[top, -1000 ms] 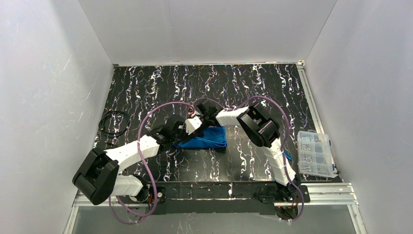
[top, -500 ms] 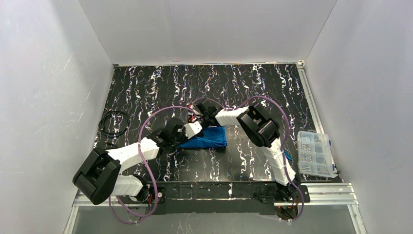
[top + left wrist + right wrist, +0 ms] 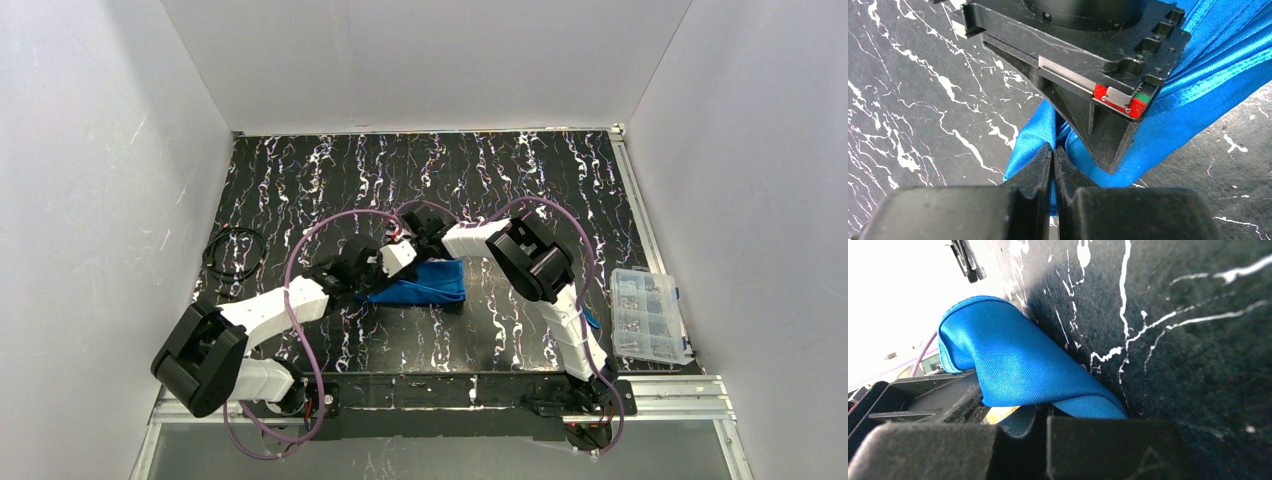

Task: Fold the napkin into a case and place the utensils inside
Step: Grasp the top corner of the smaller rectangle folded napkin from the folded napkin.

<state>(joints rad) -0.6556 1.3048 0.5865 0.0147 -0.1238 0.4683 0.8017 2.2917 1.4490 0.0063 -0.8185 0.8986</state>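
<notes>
The bright blue napkin (image 3: 425,283) lies folded into a small layered wedge mid-table. My left gripper (image 3: 392,262) is at its left end, shut on a pinched fold of the cloth (image 3: 1034,140). My right gripper (image 3: 418,238) meets it from the far side. Its black finger (image 3: 1108,142) presses into the same bunch of cloth. In the right wrist view a rolled fold of napkin (image 3: 1013,367) runs down into its nearly closed jaws. A thin blue-green utensil (image 3: 592,319) peeks out beside the right arm's base, mostly hidden.
A clear plastic parts box (image 3: 648,313) sits at the right edge. A coiled black cable (image 3: 235,252) lies at the left edge. Purple cables (image 3: 300,262) loop over both arms. White walls close in the dark marbled table (image 3: 420,170).
The left gripper dipped slightly toward the near side, then came back up against the napkin's left end. The right gripper and the napkin have barely moved.
</notes>
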